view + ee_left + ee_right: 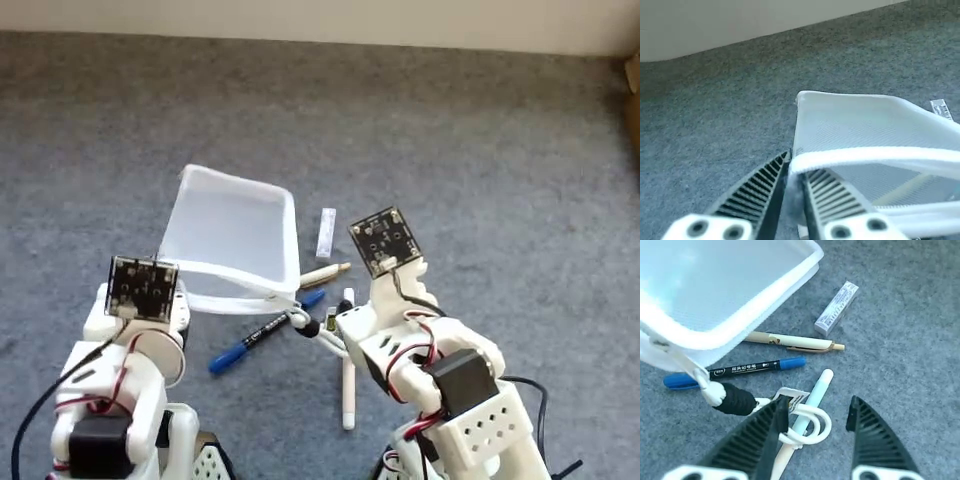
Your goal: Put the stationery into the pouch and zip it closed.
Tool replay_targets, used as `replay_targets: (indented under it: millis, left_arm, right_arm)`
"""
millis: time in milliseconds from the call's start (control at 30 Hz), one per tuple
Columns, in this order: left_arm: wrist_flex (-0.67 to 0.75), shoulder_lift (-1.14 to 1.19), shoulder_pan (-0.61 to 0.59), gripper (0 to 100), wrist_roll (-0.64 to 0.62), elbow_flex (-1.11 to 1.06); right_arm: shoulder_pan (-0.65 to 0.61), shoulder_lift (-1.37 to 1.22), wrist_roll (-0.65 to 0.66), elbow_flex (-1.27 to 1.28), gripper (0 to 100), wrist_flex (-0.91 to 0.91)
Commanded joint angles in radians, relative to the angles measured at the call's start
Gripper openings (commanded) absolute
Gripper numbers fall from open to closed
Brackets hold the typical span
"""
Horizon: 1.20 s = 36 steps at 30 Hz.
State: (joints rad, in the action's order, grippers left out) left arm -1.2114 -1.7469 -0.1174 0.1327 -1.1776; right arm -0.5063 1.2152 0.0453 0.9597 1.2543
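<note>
1. Fingers (832, 192) of the left gripper (793, 165) are pressing together on the white band at one corner of the pouch (860, 122) mouth. They are holding that edge raised off the grey carpet (715, 115).
2. Right gripper (816, 407) is hanging just off the pouch's mouth, its fingers about half open and gripping nothing. One tip is sitting right beside the white cord loop (827, 421) of the zipper pull, whose black bead (737, 400) is lying near the pouch's rim.
3. Beige pen (790, 342) and blue marker (735, 372) are lying outside the pouch, along its open edge, with the pen's end reaching under the rim.
4. Pale pen (815, 390) is lying farther from the pouch, running under the cord loop.
5. Eraser (836, 309) is resting near the pouch's side, apart from it.
</note>
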Motion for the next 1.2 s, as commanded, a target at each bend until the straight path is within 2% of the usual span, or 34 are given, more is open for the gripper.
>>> replay_targets:
  millis: [0, 200, 400, 733, 800, 933, 1167]
  left_arm:
    - [-0.002, 0.242, -0.015, 1, -0.015, 0.174]
    - [-0.077, 0.518, -0.081, 1, -0.104, 0.42]
    - [-0.158, 0.656, -0.173, 1, -0.15, 0.576]
    - [-0.164, 0.731, -0.255, 1, -0.281, 0.63]
    - [-0.164, 0.753, -0.255, 1, -0.282, 0.631]
    - [-0.158, 0.8, -0.255, 1, -0.282, 0.625]
    - [-0.157, 0.848, -0.252, 1, -0.282, 0.628]
  right_arm:
    - [0.036, 0.019, -0.011, -0.062, 18.4, -0.028]
    - [0.038, 0.019, -0.012, -0.062, 18.4, -0.028]
    - [0.038, 0.019, -0.077, -0.062, 18.3, -0.028]
    - [0.038, 0.018, -0.08, -0.062, 18.3, -0.028]
    - [0.038, 0.018, -0.08, -0.05, 18.3, -0.033]
    - [0.035, 0.018, -0.08, 0.056, 14.8, -0.151]
    - [0.033, -0.022, -0.08, 0.111, 12.8, -0.168]
